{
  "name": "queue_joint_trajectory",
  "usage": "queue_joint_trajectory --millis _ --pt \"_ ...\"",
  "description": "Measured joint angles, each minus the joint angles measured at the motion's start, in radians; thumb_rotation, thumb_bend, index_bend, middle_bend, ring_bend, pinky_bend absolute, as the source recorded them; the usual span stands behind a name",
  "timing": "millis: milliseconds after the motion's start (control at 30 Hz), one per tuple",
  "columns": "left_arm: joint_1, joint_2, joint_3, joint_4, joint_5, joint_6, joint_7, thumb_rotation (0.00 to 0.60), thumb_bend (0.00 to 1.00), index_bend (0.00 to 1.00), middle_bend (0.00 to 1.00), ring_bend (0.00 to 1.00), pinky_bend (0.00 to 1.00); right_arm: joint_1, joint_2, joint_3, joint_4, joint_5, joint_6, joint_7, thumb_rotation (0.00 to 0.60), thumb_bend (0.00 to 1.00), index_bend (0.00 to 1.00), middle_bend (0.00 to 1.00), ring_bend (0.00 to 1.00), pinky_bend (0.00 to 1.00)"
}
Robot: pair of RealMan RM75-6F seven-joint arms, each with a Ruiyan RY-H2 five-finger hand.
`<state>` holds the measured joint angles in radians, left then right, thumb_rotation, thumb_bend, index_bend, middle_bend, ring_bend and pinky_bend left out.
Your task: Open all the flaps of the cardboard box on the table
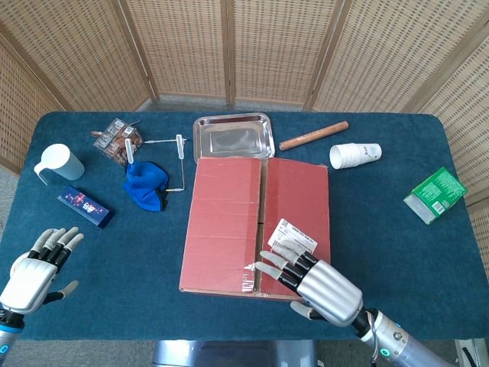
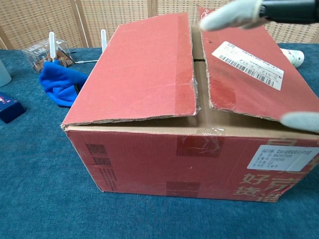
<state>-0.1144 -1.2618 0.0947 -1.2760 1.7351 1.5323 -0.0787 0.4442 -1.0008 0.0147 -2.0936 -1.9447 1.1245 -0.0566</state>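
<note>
Right hand [image 1: 309,277], fingers spread and holding nothing, hovers over near edge of cardboard box [image 1: 229,222] mid-table, fingertips toward its centre seam running front-to-back; empty left hand [image 1: 38,264] well apart.

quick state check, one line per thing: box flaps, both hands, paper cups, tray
box flaps: both top flaps down, slight gap at the seam
right hand: fingers spread over the right flap, holding nothing
left hand: fingers apart, holding nothing
paper cups: stacked, lying on their side
tray: holds nothing
</note>
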Motion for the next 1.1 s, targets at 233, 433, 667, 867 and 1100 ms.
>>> queue_joint_trajectory --millis 233,433,667,867,1100 --pt "-0.001 0.0 0.0 0.0 -0.005 -0.002 -0.002 0.6 0.24 0.0 0.0 0.0 0.0 0.019 -0.042 0.002 0.002 0.027 -0.02 -0.029 0.6 0.28 0.0 0.0 0.0 0.0" --pt "-0.001 -0.001 0.001 0.001 -0.008 -0.004 -0.001 0.6 0.24 0.0 0.0 0.0 0.0 0.026 -0.073 -0.006 0.013 0.047 -0.032 -0.046 0.6 0.24 0.0 0.0 0.0 0.0" --pt "-0.002 -0.001 0.001 0.0 -0.01 -0.003 0.0 0.6 0.24 0.0 0.0 0.0 0.0 0.026 -0.123 -0.005 0.012 0.063 -0.024 -0.093 0.6 0.24 0.0 0.0 0.0 0.0" --pt "-0.001 -0.001 0.0 0.002 -0.013 -0.002 -0.001 0.6 0.24 0.0 0.0 0.0 0.0 0.021 -0.172 0.001 0.022 0.077 -0.011 -0.153 0.6 0.25 0.0 0.0 0.0 0.0" --pt "-0.002 -0.001 0.0 0.002 -0.014 0.0 -0.005 0.6 0.24 0.0 0.0 0.0 0.0 0.023 -0.218 0.017 0.042 0.108 -0.008 -0.218 0.6 0.28 0.0 0.0 0.0 0.0"
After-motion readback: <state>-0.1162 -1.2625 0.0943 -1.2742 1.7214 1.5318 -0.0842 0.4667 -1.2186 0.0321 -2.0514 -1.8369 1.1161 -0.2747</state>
